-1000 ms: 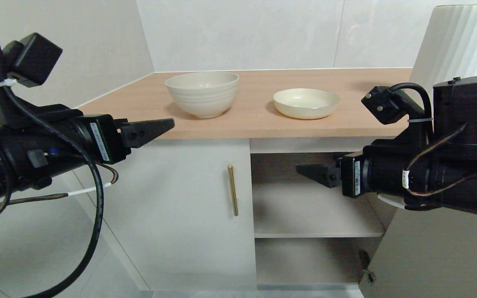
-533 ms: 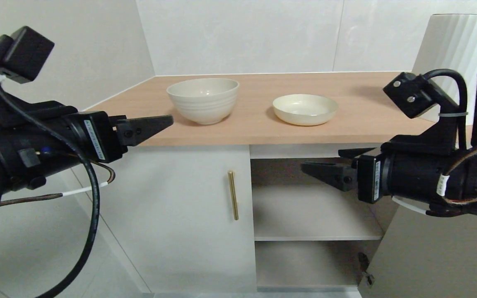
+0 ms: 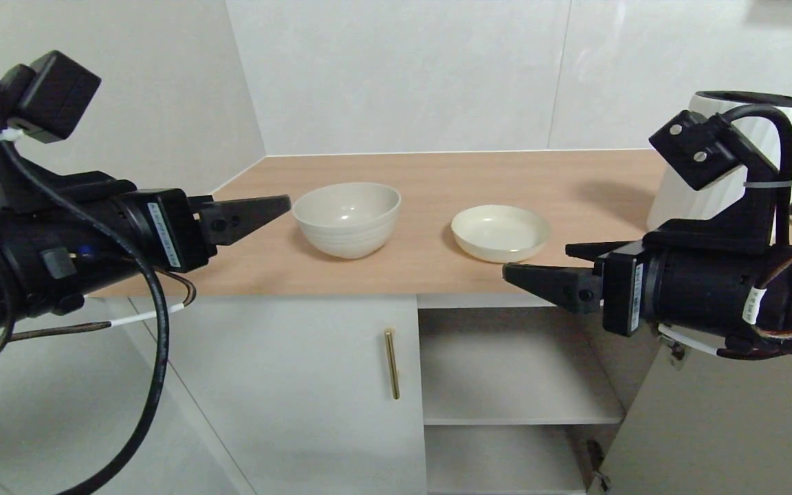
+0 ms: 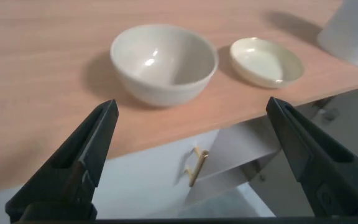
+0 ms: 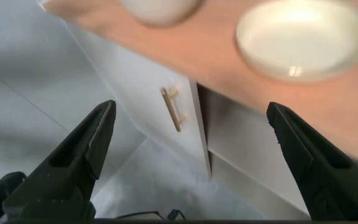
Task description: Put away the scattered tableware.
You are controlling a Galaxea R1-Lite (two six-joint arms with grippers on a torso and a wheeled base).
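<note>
Tool on the left arm is hanging released, its fingers spread wide and gripping nothing, short of the counter at its 9 o'clock end. The right tool is likewise gaping open and empty, sitting just off the counter's front edge at about 5 o'clock.

The deep bowl is standing upright near the counter's middle, lying toward 2 o'clock from the left tool, which is the nearer arm for it. The shallow dish is resting well apart from the bowl, at its 3 o'clock side, and is lying close at 11 o'clock from the right tool, so that arm is looking the likelier one to take it. Both pieces are round, so neither is offering a long axis; I judge a rim pinch from any side would serve.

The bowl is showing a cream glaze with faint ribbing round its wall; the dish is looking pale, glossy and low-walled, both empty.

Below, the cabinet's right compartment is standing open, its shelf bare, beside the closed door with a brass handle.
</note>
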